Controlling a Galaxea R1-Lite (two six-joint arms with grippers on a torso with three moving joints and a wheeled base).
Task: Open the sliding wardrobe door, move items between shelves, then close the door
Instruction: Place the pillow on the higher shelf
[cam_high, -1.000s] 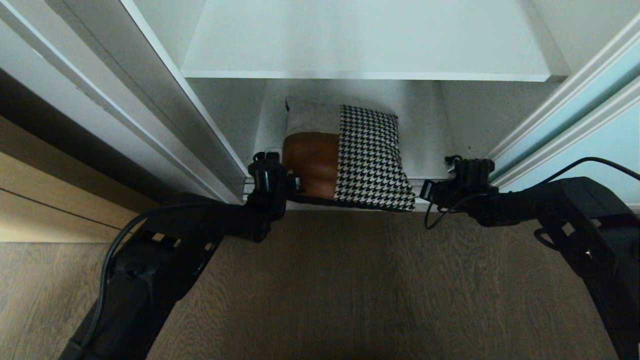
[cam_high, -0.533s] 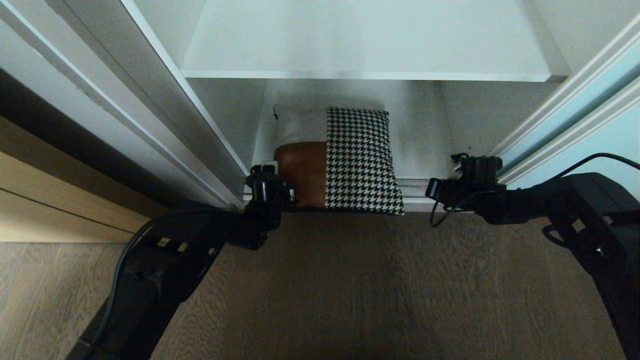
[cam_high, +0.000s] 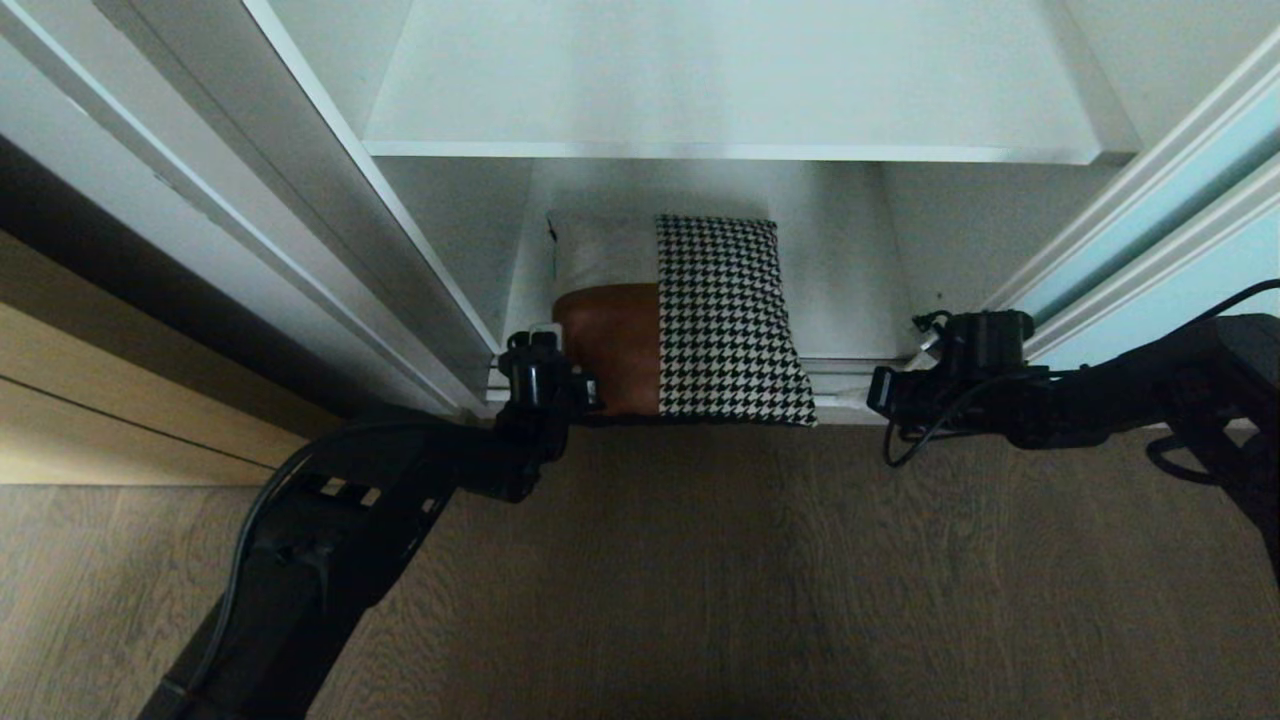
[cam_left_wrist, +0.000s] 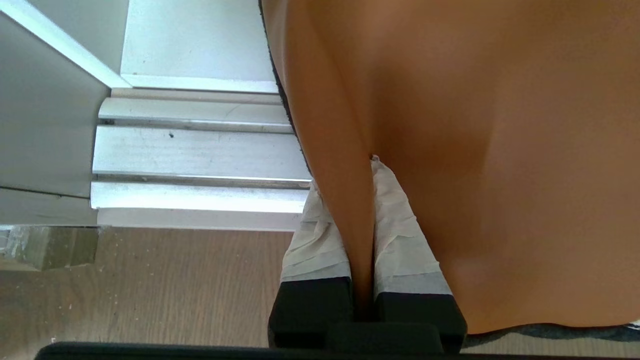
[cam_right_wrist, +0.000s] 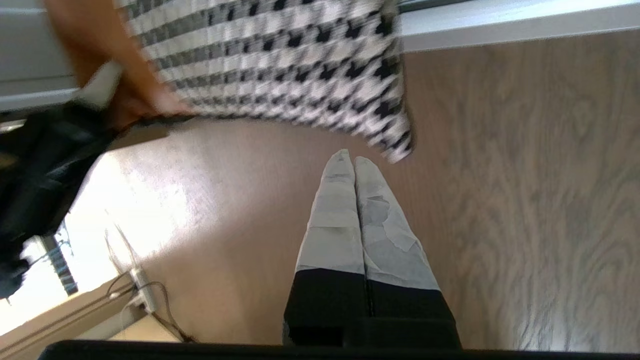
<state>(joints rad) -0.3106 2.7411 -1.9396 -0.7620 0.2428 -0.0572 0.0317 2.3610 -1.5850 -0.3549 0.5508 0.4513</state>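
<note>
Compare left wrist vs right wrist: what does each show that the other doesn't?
Left wrist only: the left claw shut on a fold of the cushion's rust-brown panel, with the silver door track and white shelf beside it.

Right wrist only: the right claw shut on nothing, over the floor just short of the cushion's houndstooth corner; the left arm gripping the brown side; a cable lying on the floor.

Both: the cushion, wood floor, taped fingers pressed together.
</note>
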